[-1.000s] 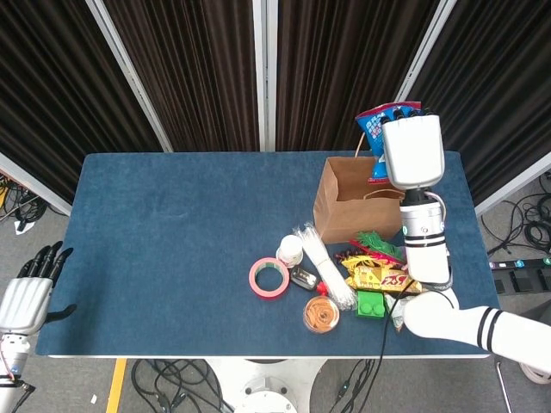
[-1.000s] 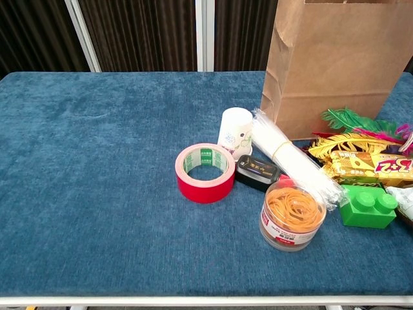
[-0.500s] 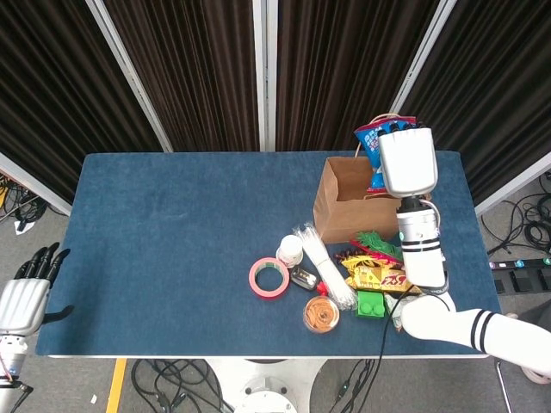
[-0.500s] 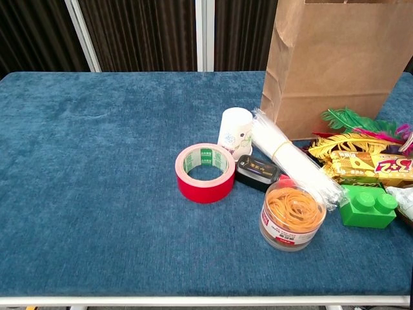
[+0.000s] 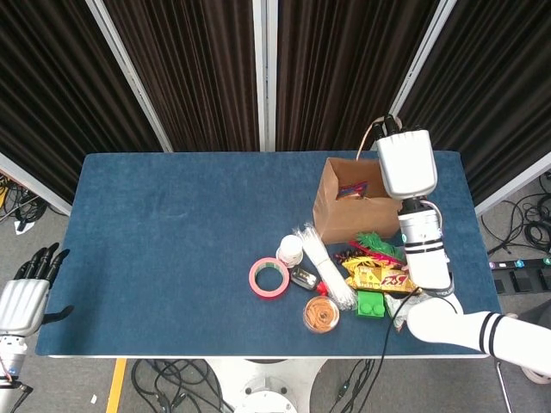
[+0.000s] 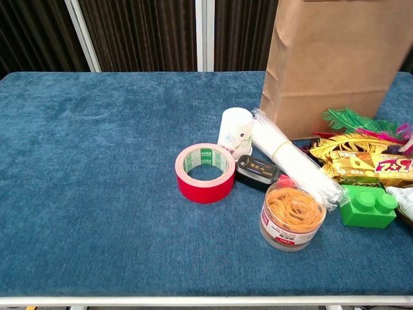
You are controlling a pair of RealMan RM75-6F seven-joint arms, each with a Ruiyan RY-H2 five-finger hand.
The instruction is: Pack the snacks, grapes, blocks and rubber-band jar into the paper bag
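Blue snack packet (image 5: pixel 352 188) now down inside brown paper bag (image 5: pixel 331 209), upper right; earlier above it. Right hand (image 5: pixel 406 163) grip can't tell. Left hand (image 5: pixel 26 292) open, lower left.

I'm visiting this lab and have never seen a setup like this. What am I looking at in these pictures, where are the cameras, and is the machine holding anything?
It is a two-armed robot with humanlike hands, steered by a person, at a blue table. One picture looks down from the robot's head, the other looks forward from its chest.

In the head view the white right arm reaches over an open paper bag; a snack packet shows inside. The right hand itself is hidden by the arm, so I cannot tell what it holds. The left hand hangs off the table's edge, fingers apart, holding nothing.

In front of the bag lie a red tape roll, a small white cup, a bundle of clear sticks, a rubber-band jar, a green block, yellow snack packs and coloured feathers.
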